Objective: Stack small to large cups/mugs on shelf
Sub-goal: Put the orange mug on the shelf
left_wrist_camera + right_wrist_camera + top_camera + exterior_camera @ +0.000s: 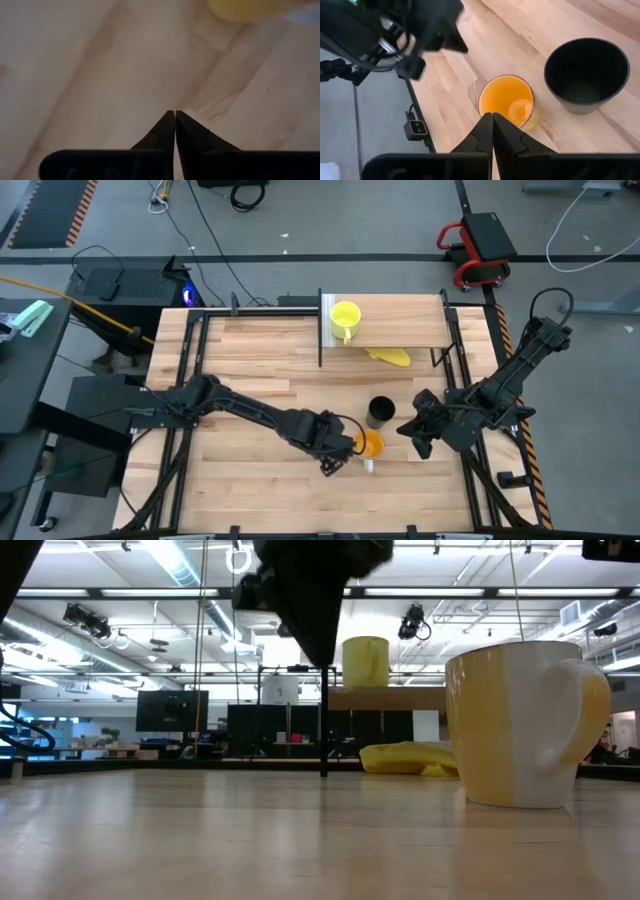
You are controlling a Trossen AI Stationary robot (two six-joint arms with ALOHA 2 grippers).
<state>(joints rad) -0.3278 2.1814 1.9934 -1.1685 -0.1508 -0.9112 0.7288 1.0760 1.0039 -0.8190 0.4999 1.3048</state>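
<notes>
Orange mug (371, 444) is sitting upright on the tabletop (240, 360) beside the black cup (381, 412); the yellow mug (345, 316) is occupying the shelf (400, 330). Both grippers, left (338, 463) and right (415, 438), are showing clenched, empty jaws. Likely rigid, glazed, slippery: rim or white handle is offering the best hold.

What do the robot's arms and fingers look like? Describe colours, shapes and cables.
Both arms are dark, matte and jointed, with blocky segments. The left gripper and right gripper end in black fingers that taper to thin wedge points from a broad black bar. A thin dark cable loops along the right arm's upper segment.
</notes>
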